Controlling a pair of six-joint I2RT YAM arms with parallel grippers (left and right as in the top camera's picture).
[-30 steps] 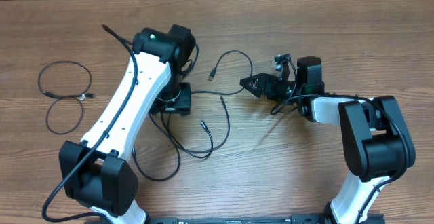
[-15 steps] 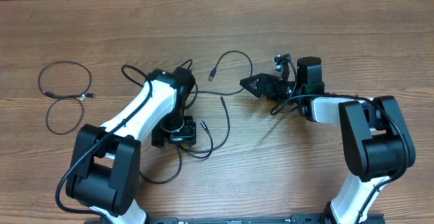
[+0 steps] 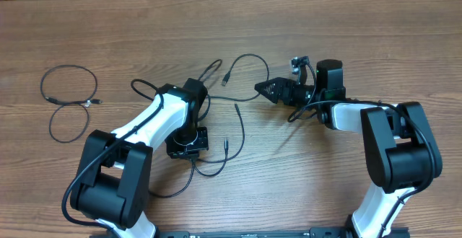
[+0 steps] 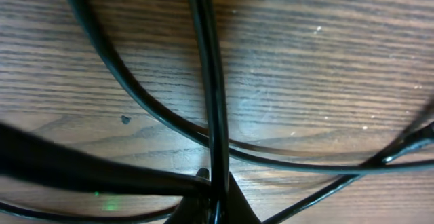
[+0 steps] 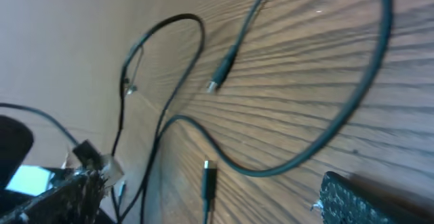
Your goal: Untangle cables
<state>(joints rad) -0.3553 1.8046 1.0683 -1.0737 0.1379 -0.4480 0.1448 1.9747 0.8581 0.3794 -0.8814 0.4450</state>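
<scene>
1. Left gripper [image 3: 189, 143], lower centre-left in the overhead view, is closed, apparently pinching 1 strand [image 4: 213, 102].
2. Cables [image 3: 240, 126] loop across frame centre: probably light, limp and slick, best taken near a plug end.
3. Right gripper [image 3: 261, 89], centre-right, stands wide and empty.

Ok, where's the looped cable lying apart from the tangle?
Overhead view, far left of the table: the looped cable lies by itself, left of the left arm.
</scene>
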